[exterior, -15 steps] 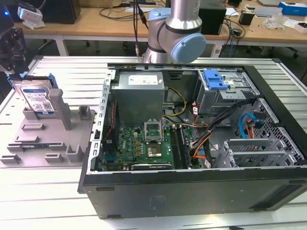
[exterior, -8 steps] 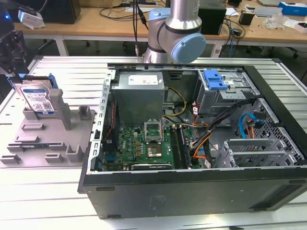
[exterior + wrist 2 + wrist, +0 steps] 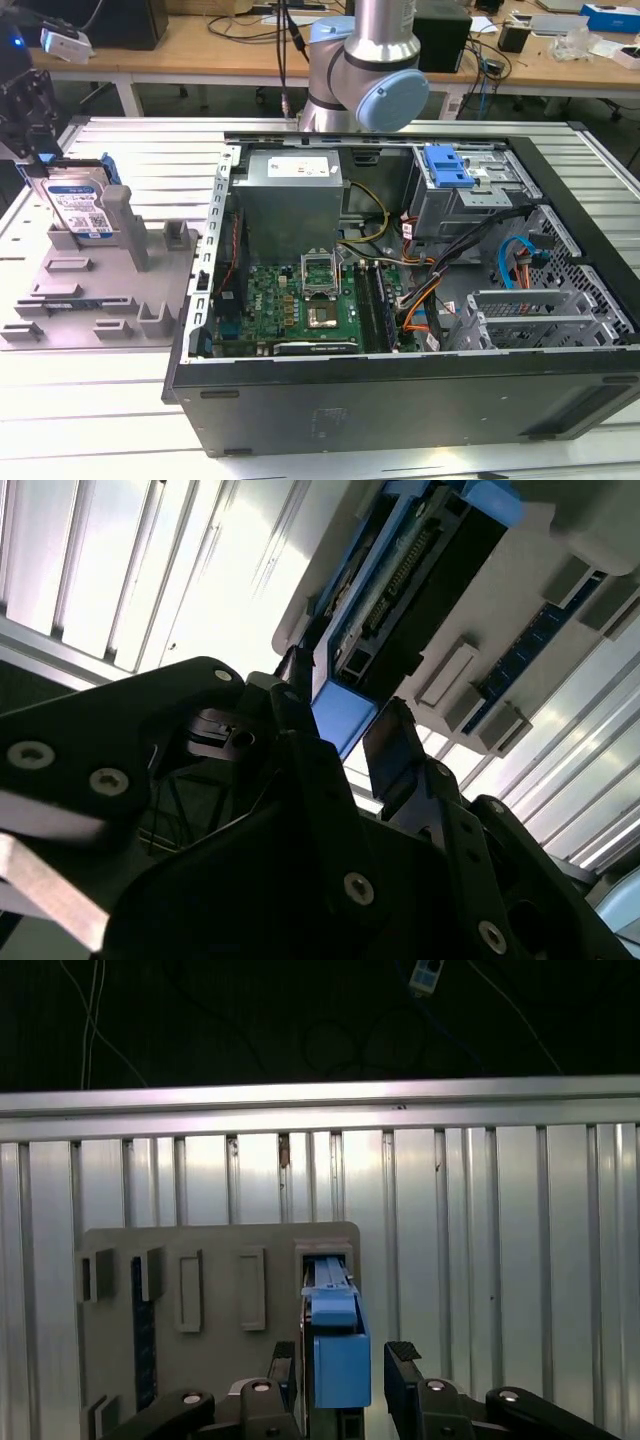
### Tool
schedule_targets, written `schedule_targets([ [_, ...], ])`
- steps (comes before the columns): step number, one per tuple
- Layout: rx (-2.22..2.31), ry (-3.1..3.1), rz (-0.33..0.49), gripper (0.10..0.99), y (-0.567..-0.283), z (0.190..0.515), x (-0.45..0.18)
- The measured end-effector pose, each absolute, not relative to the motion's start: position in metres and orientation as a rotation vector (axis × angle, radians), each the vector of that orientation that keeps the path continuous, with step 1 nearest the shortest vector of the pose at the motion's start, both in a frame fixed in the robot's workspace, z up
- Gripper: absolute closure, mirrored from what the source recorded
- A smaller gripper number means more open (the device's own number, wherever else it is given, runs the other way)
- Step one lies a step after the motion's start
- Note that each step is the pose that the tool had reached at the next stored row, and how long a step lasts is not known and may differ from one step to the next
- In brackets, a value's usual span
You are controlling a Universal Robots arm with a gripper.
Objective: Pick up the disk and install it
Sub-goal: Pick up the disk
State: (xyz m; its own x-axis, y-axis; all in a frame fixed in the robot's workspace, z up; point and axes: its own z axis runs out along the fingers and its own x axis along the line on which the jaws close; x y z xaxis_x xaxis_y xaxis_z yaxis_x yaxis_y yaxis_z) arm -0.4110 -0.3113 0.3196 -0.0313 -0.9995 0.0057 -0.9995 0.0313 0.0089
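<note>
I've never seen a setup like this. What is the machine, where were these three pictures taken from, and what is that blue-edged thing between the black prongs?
The machine is a robot arm, rising at the far side of a ribbed metal table. The exterior view comes from a camera off the arm and takes in the whole bench. Both wrist views come from cameras riding on the arm near its gripper, the black two-fingered grasping part. On the table are an open computer case, its circuit board exposed, and a grey plastic fixture tray. Standing upright in that tray is the disk, a silver hard drive in a blue carrier. The gripper's fingers sit on either side of the disk's upper end with a small gap showing, so it looks open, and the disk rests in the tray.
</note>
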Motion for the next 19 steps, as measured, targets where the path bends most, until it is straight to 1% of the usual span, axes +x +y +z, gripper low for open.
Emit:
schedule_targets([
  [12, 2.179, -2.248, -0.004, 0.604, -0.31, 0.308, -0.411],
  [19, 2.179, -2.249, -0.004, 0.604, -0.309, 0.306, -0.412],
])
